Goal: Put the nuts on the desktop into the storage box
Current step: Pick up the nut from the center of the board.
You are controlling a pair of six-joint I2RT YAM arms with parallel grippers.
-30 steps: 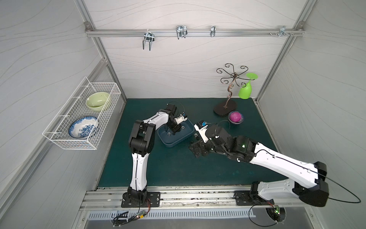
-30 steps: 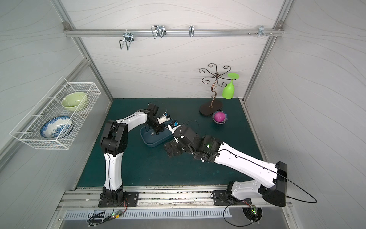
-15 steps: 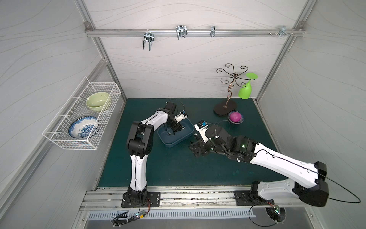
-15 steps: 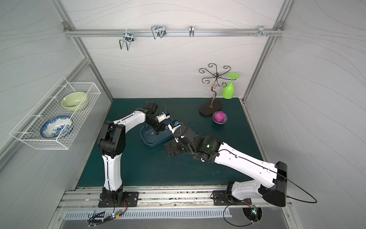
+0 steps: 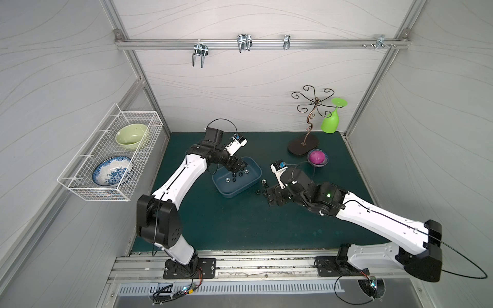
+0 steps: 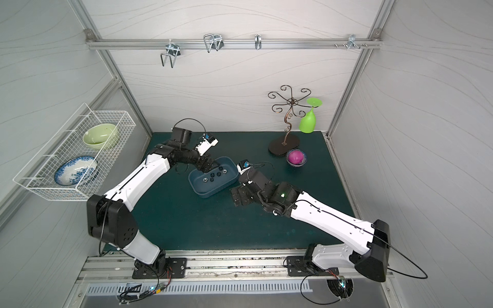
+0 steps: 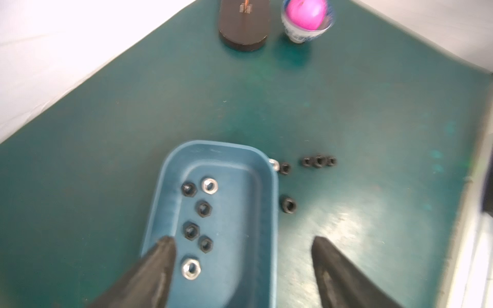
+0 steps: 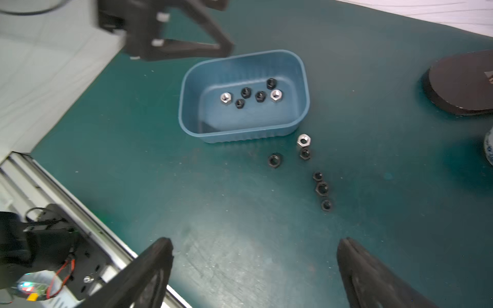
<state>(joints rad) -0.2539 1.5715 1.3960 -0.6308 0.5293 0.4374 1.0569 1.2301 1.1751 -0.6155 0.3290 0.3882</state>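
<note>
Left fingers (image 7: 154,272) are spread empty over the storage box (image 8: 240,136); right fingers (image 8: 373,282) are spread nearby. Six nuts (image 8: 246,92) are boxed; six are left on the surface (image 8: 226,202) beside it.

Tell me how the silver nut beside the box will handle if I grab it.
The silver nut looks rigid and shiny, so probably slippery to grip. It seems to lie flat on the desktop, so it likely skids rather than rolls. It seems to touch a black nut by the box, so that will probably shift too.
</note>
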